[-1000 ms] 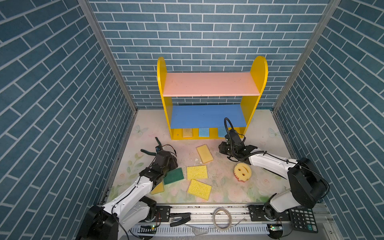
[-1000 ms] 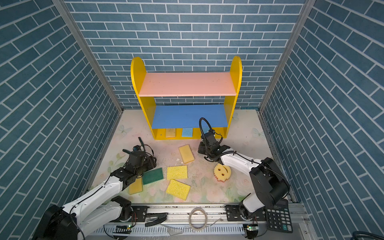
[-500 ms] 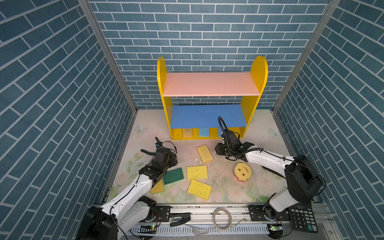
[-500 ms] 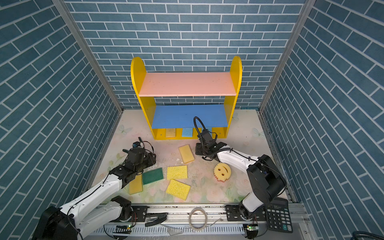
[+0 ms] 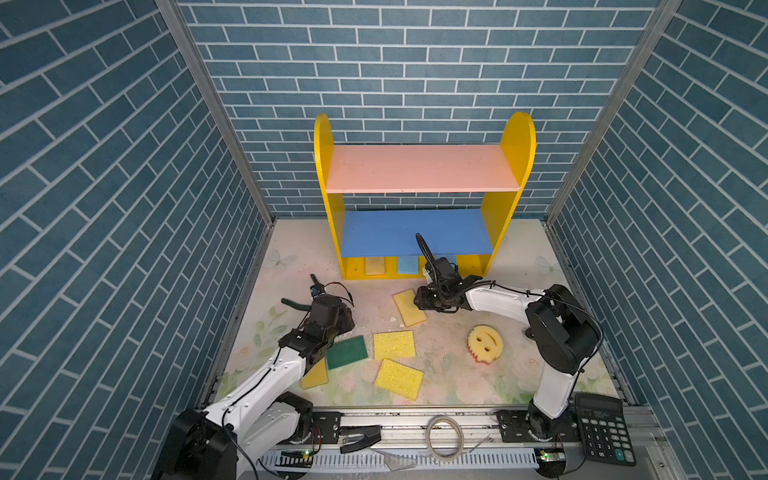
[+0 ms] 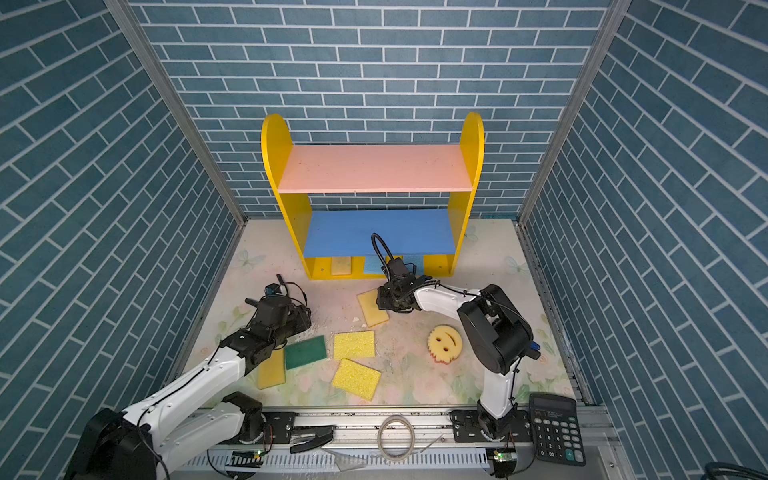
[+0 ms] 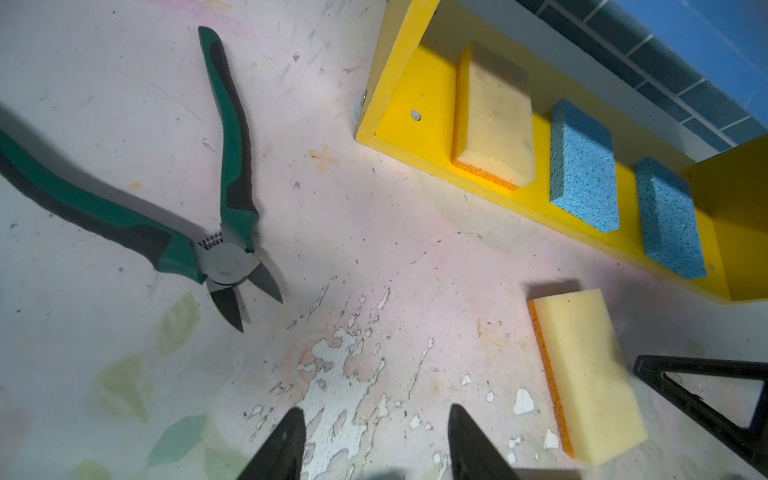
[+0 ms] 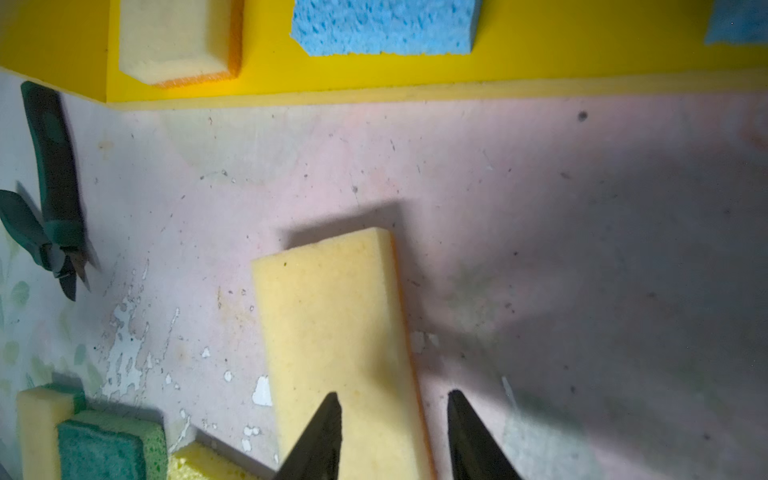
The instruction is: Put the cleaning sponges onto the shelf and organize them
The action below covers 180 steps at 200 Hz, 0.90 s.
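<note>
While you look over the pale floral mat (image 5: 457,340), note that its print is scuffed and flaking in white patches in front of the left gripper (image 7: 376,411). Blue brick-patterned walls (image 5: 415,62) close the cell on three sides. The shelf (image 5: 415,168) stands against the back wall, and its pink and blue boards are bare.

On its yellow base lie a tan sponge (image 7: 494,124) and two blue sponges (image 7: 582,166), side by side and apart. In both top views you see only their front ends under the blue board, and the right arm's wrist covers the far blue one.

The left gripper hangs with its fingers spread over bare mat, gripping nothing. In both top views its own wrist hides those fingers. Green-handled cutters (image 7: 224,166) lie open nearby, with one handle cut off by the left wrist view's edge.

The right gripper (image 8: 395,395) stands spread over the near end of the pale yellow sponge (image 8: 332,324), one finger above the foam and the other past its orange edge. You cannot tell whether either finger touches it.

Loose on the mat are a green-topped sponge (image 5: 347,352), two bright yellow sponges (image 5: 394,345) and the smiley sponge (image 5: 485,343). An orange-yellow sponge (image 5: 316,376) lies half hidden under the left arm. A calculator (image 5: 604,430) sits at the front rail.
</note>
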Motion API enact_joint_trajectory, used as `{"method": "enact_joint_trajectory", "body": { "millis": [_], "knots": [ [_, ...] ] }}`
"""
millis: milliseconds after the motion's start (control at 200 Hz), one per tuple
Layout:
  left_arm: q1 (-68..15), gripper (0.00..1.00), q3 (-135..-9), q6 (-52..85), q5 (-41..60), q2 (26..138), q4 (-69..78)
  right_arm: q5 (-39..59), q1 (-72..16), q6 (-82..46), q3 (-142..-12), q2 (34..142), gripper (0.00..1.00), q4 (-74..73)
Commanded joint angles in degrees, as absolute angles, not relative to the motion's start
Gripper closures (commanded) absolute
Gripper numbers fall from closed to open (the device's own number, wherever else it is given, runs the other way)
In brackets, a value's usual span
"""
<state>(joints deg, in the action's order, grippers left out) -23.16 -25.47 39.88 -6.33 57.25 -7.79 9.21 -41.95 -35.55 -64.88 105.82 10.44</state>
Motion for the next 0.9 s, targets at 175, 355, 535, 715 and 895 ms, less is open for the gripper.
{"method": "enact_joint_trajectory", "body": {
  "millis": [175, 355, 535, 715, 895],
  "knots": [
    [-22.8, 0.44, -25.0, 40.0, -5.0, 60.3, -4.1, 13.4, -42.7, -37.3, -64.6, 108.6, 0.72, 7.3],
    [-22.6, 0.55, -25.0, 40.1, -3.5, 61.8, -2.6, 14.5, -42.8, -39.4, -64.1, 108.1, 0.90, 5.8],
    [-22.4, 0.58, -26.0, 39.8, -2.7, 63.3, -1.3, 13.2, -43.1, -39.5, -66.0, 105.0, 1.00, 8.2],
    [-21.7, 0.57, -27.6, 39.2, -0.8, 64.2, -1.1, 8.8, -44.4, -38.5, -69.7, 100.9, 1.00, 11.8],
    [-20.8, 0.57, -28.2, 39.6, 1.5, 63.2, -1.4, 5.4, -46.1, -37.4, -76.7, 99.3, 1.00, 16.1]
  ]
}}
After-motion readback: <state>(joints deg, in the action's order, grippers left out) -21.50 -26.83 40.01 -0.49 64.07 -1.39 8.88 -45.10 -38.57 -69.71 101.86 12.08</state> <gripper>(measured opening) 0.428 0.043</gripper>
